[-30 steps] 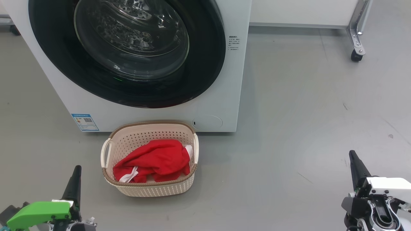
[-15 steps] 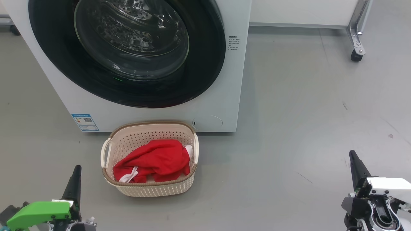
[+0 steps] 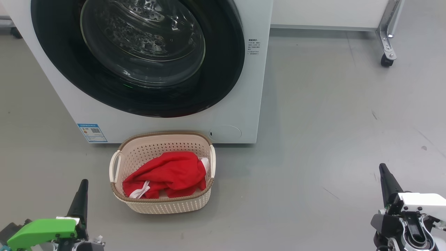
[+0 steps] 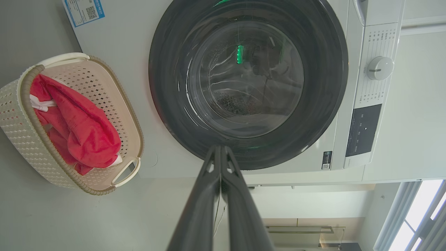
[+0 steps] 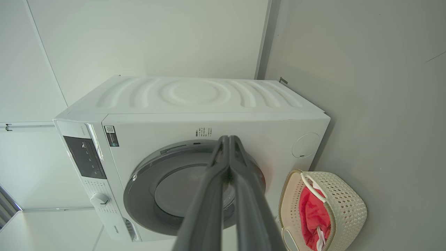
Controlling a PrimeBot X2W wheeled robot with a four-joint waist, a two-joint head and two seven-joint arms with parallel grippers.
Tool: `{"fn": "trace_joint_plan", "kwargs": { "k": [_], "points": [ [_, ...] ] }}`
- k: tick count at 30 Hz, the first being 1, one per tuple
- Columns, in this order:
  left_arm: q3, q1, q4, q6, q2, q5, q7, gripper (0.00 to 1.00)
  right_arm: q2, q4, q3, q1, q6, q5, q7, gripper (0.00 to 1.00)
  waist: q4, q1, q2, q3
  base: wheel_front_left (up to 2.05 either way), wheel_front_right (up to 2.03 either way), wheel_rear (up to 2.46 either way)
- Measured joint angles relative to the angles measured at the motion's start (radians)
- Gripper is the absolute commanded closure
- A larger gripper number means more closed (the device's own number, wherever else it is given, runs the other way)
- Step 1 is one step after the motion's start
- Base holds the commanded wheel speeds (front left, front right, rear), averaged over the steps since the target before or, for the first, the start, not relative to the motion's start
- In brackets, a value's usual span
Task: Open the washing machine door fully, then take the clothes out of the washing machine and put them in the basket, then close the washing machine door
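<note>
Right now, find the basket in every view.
Head view: basket lower centre-left, below the door.
Left wrist view: basket at the left edge, left of the door.
Right wrist view: basket at lower right, right of the door.
Shared landmark: the door.

Smooth grey floor (image 3: 331, 115) stretches ahead of the right gripper (image 3: 383, 170). Far beyond it, a metal leg (image 3: 386, 38) rests on a black castor (image 3: 386, 61). The walls (image 5: 156, 35) are pale, and daylight fills a window (image 4: 423, 205).

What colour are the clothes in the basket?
Bright red clothes with white trim, best in the head view.
</note>
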Motion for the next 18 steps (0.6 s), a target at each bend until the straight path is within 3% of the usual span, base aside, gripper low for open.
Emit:
{"fn": "trace_joint_plan", "kwargs": {
  "k": [18],
  "points": [
    [0.0, 0.0, -0.001, 0.0, 0.0, 0.0, 0.0, 1.0, 0.0, 0.0, -0.002, -0.003, 0.0, 0.0, 0.0, 1.0, 0.0, 0.0, 0.0, 0.0, 0.0, 0.0, 0.0]
  ]
}}
